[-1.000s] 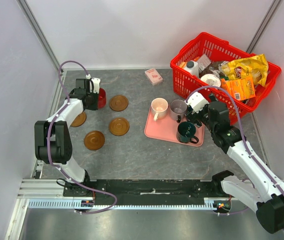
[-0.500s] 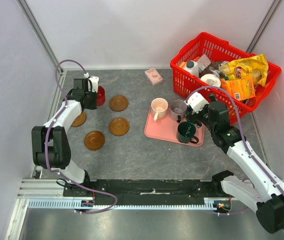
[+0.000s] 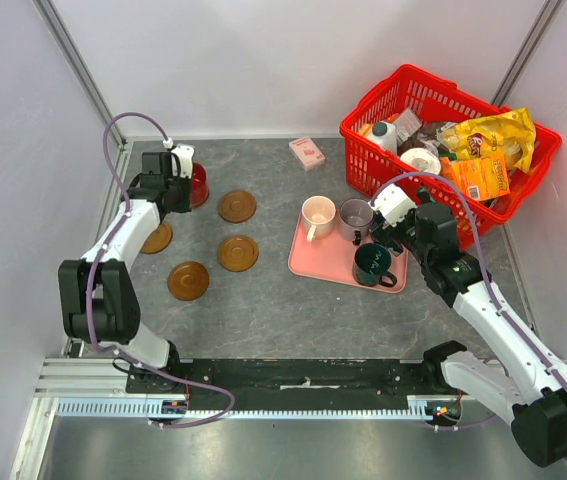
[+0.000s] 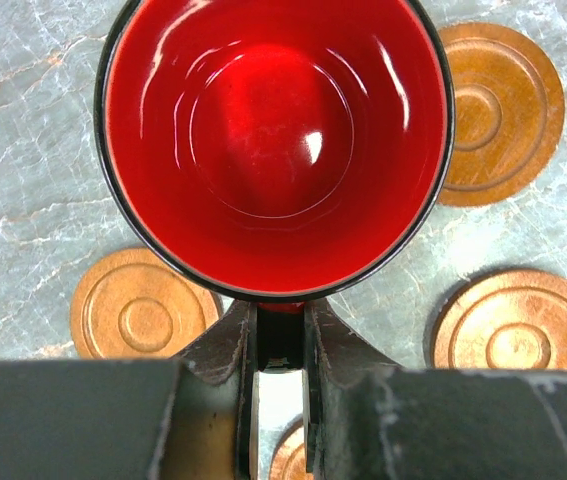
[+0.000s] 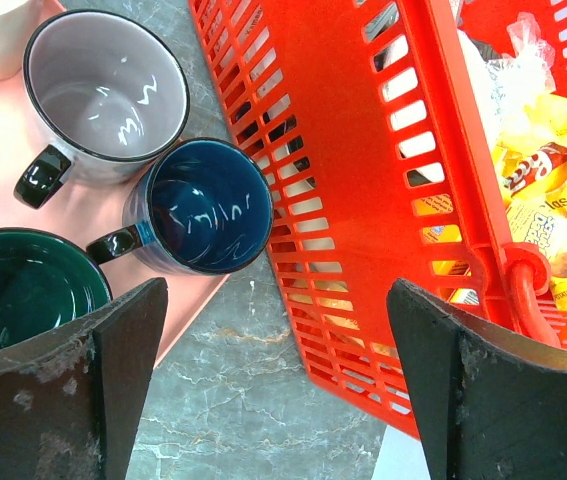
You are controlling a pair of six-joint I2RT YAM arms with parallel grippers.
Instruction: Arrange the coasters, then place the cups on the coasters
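Observation:
My left gripper (image 3: 176, 183) (image 4: 279, 345) is shut on the handle of the red cup (image 3: 199, 183) (image 4: 273, 140) at the far left. Brown coasters lie around it: one (image 3: 237, 206) (image 4: 498, 110) to its right, one (image 3: 237, 253) (image 4: 518, 335) nearer, one (image 3: 188, 280) near the front, one (image 3: 157, 239) (image 4: 145, 315) half under the arm. The cream cup (image 3: 317, 213), grey cup (image 3: 355, 215) (image 5: 103, 95), navy cup (image 5: 208, 205) and dark green cup (image 3: 373, 264) (image 5: 23, 290) stand on the pink tray (image 3: 328, 265). My right gripper (image 3: 395, 222) (image 5: 275, 310) hangs open, empty, by the tray's right edge.
A red basket (image 3: 523, 185) (image 5: 383, 150) full of packaged goods stands at the back right, close to the right gripper. A small pink box (image 3: 306, 152) lies near the back wall. White walls close in the table on the left, back and right.
My left gripper has carried the red cup a little higher. The right arm has not moved.

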